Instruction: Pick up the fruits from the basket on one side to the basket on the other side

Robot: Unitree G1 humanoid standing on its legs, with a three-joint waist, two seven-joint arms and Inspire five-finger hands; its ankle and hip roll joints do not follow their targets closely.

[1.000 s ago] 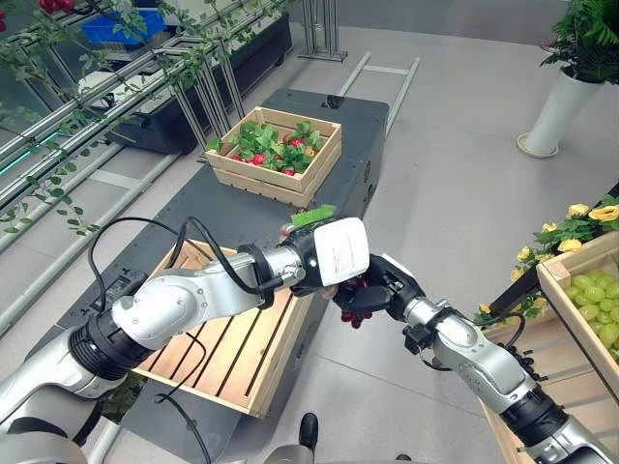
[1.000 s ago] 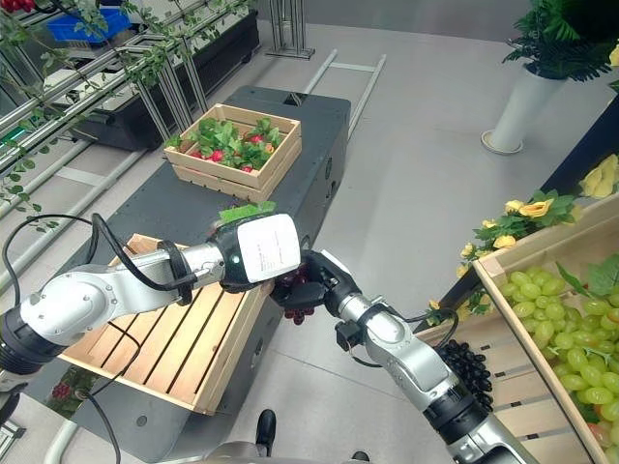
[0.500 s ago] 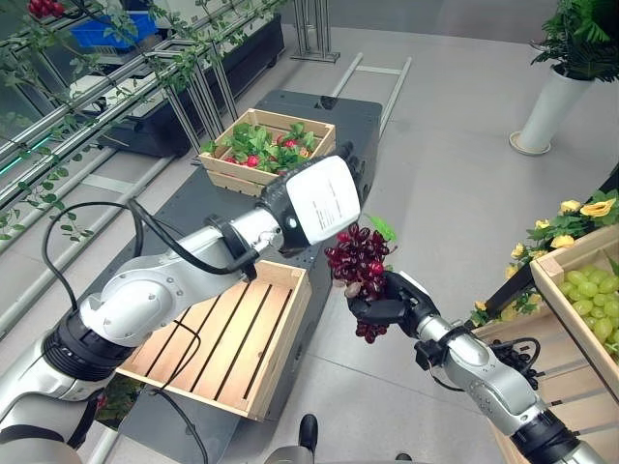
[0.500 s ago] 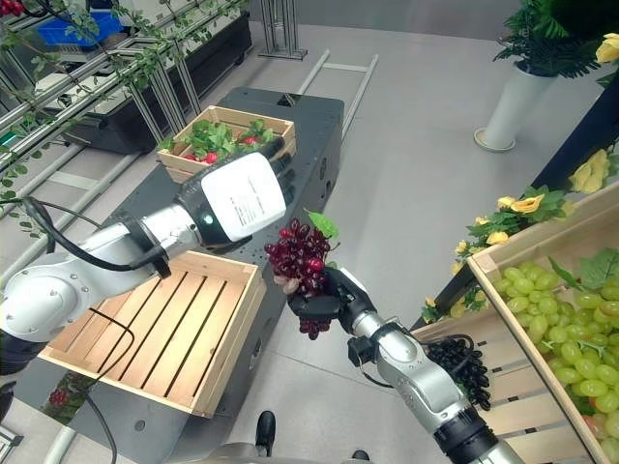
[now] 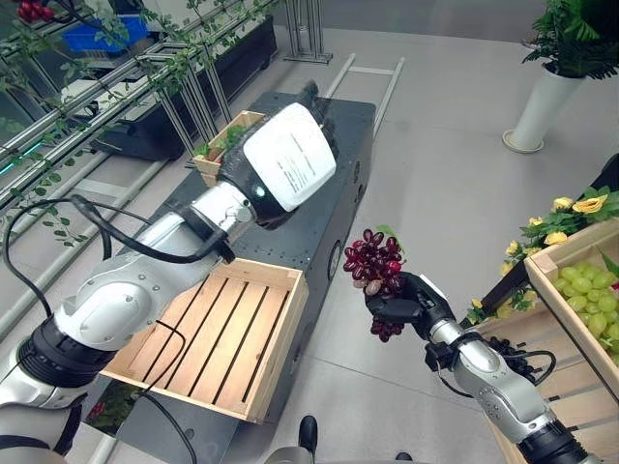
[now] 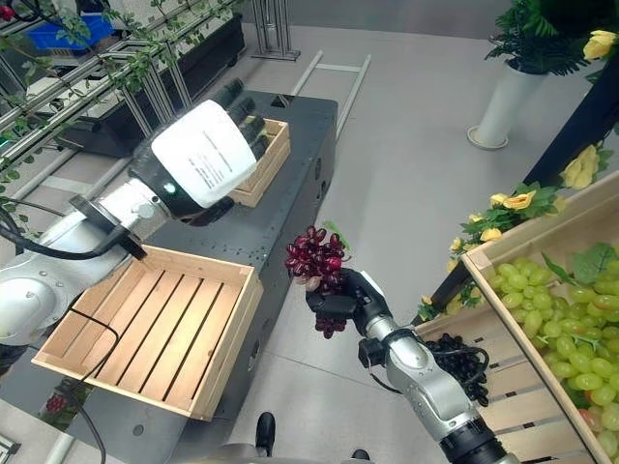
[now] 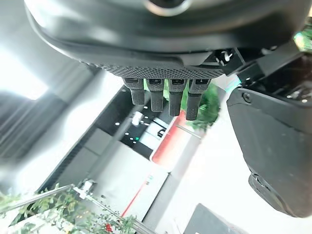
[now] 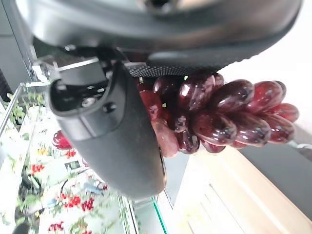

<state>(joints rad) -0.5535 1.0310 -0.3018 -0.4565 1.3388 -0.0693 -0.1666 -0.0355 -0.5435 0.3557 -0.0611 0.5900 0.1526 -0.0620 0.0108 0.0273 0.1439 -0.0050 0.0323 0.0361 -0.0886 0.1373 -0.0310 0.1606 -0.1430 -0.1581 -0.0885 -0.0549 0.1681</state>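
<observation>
Right hand [image 5: 406, 304]: red grape bunch [image 5: 375, 261] is being gripped, off the counter's right edge
Left hand [image 6: 227, 121]: fingers being kept straight, nothing held
Handling: soft, bruisable; best held from beneath

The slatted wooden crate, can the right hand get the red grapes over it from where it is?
Probably yes: the right hand holds the red grapes just beside the slatted wooden crate, and the raised left hand leaves that path free.
</observation>
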